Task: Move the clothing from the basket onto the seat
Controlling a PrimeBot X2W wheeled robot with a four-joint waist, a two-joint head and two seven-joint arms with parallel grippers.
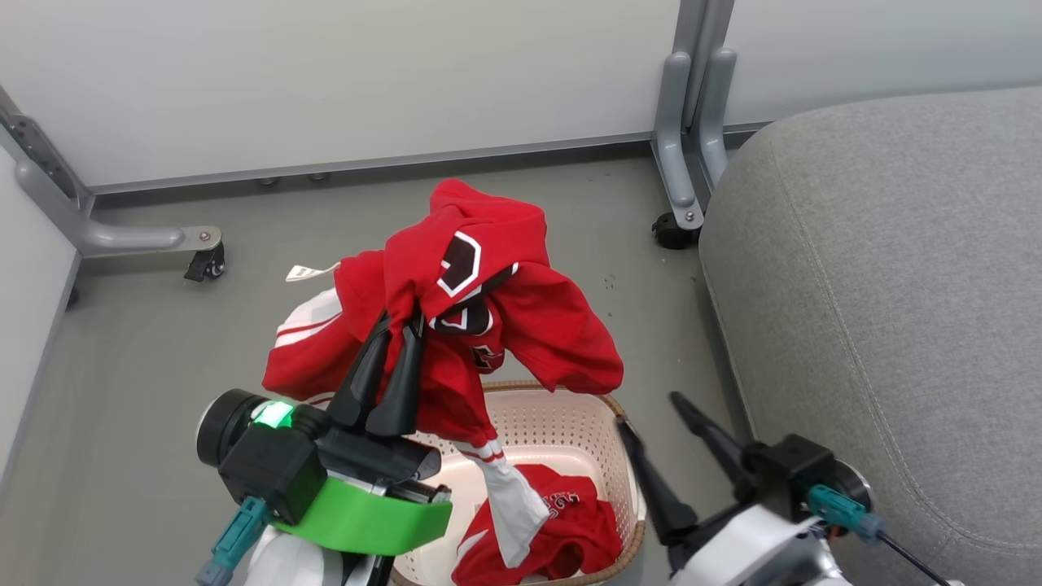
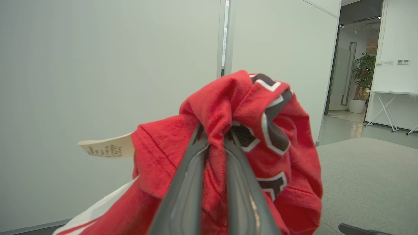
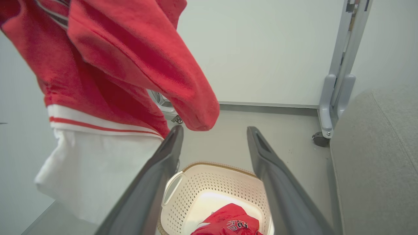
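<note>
My left gripper [image 1: 403,321] is shut on a red garment [image 1: 480,293] with a black-and-white emblem and white panels, lifted clear above the basket [image 1: 562,415]. A white sleeve end with red stripes hangs down above the basket. In the left wrist view the red garment [image 2: 248,137] is bunched between my two fingers [image 2: 187,182]. A second red garment [image 1: 562,529] with white lettering lies inside the cream basket [image 3: 209,192]. My right gripper [image 1: 651,411] stands open over the basket's right rim, holding nothing. The grey seat [image 1: 887,317] lies to the right.
Grey floor surrounds the basket. White partition panels stand behind, with grey metal feet on castors at the left [image 1: 155,240] and centre right [image 1: 684,163]. The seat's rounded edge [image 3: 375,156] lies close beside the basket.
</note>
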